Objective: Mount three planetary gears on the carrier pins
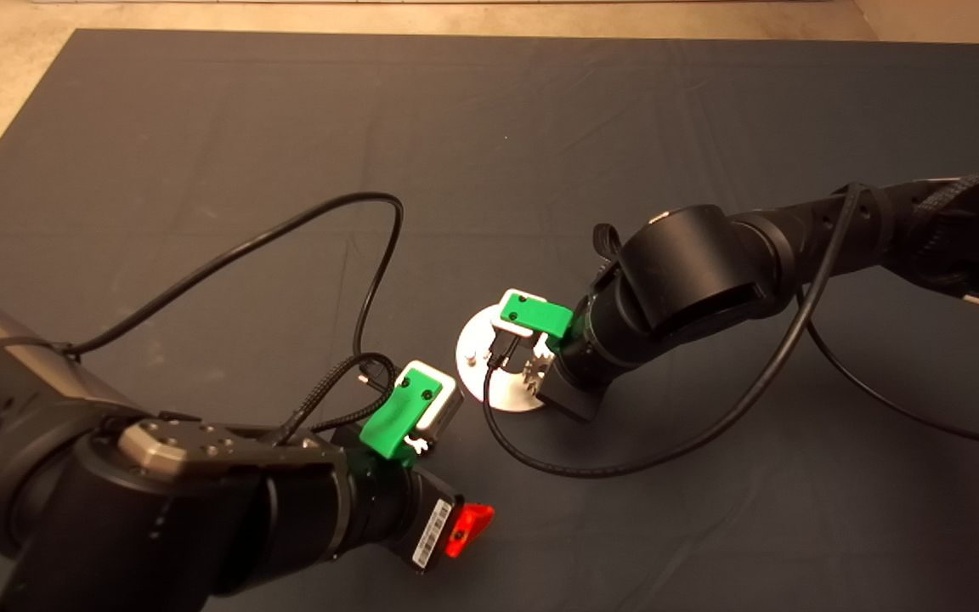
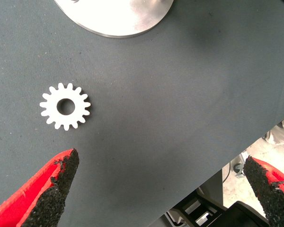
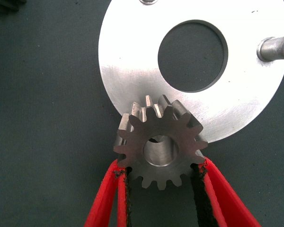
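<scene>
The right tool (image 3: 158, 172) grips a dark grey toothed metal gear (image 3: 159, 146) between its red fingers, over the rim of the flat shiny silver disc (image 3: 132, 71) with a large centre hole. A silver upright pin (image 3: 274, 47) stands near the far rim. The left tool (image 2: 161, 189) hangs wide over the dark-matted bench (image 1: 200, 127), just beside a second, pale gear (image 2: 65, 106) lying flat near the disc. In the head view, the right arm (image 1: 693, 272) hides part of the disc
</scene>
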### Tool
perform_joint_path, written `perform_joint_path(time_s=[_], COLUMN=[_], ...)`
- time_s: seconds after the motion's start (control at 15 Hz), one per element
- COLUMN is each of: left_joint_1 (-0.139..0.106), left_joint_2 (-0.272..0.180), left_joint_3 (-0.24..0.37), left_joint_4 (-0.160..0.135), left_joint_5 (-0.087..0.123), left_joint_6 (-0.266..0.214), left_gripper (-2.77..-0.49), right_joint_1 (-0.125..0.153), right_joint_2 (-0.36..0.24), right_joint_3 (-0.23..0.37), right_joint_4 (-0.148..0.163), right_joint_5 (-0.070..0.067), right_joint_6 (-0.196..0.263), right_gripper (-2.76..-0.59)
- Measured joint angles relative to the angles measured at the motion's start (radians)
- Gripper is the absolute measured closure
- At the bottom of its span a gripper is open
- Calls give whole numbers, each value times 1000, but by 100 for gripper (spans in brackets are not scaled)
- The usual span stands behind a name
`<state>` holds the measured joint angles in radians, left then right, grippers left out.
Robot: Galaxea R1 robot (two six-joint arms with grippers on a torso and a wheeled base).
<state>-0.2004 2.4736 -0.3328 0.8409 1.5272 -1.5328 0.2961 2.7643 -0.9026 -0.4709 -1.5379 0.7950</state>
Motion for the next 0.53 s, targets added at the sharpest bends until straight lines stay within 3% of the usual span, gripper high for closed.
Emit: perform_joint_path(time_s=[0.53], left_joint_1=[0], left_joint_2=[-10], left_joint_3=[0], left_joint_4=[0], left_joint_5=[0], left_joint_6=[0], left_gripper=[-251], right_joint_1=[-12], right_joint_2=[-3], right_joint_3=[-10], right_joint_4=[0], right_joint_5=[0], right_joint_6=[-18], right_gripper=[-68])
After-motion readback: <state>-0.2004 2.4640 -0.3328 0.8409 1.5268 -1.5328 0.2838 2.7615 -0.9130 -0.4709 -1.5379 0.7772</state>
